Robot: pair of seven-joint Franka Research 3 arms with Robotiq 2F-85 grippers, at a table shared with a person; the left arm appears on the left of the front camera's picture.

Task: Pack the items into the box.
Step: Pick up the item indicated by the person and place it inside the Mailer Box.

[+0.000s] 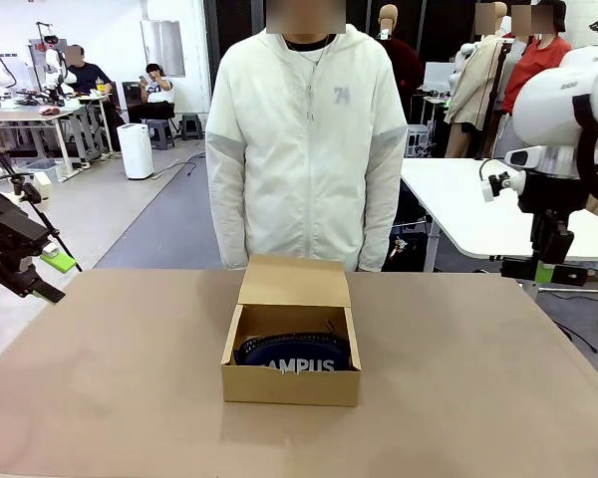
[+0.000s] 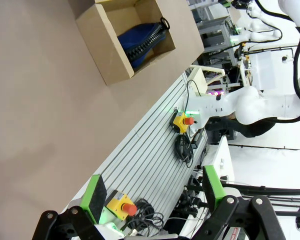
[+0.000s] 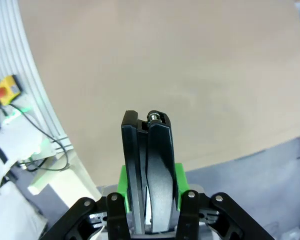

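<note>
Right claw (image 3: 150, 181) clamps black bar (image 3: 150, 145), by far right corner of tabletop (image 1: 100, 388). Box (image 1: 290, 386) mid-tabletop, flap up, CAMPUS pouch (image 1: 297, 358) inside. Bring your bar over opening, lower beside pouch, then release. Left claw (image 2: 155, 189) spread, empty.

Box (image 1: 290, 383): plain brown cardboard, mid-table, hinged flap lid standing open at the far side; navy zip pouch (image 1: 297, 354): lying inside the box, white lettering "AMPUS" showing above the front wall; black stapler-like bar (image 3: 150, 165): clamped lengthwise between the right gripper's (image 3: 150, 181) green pads.
</note>
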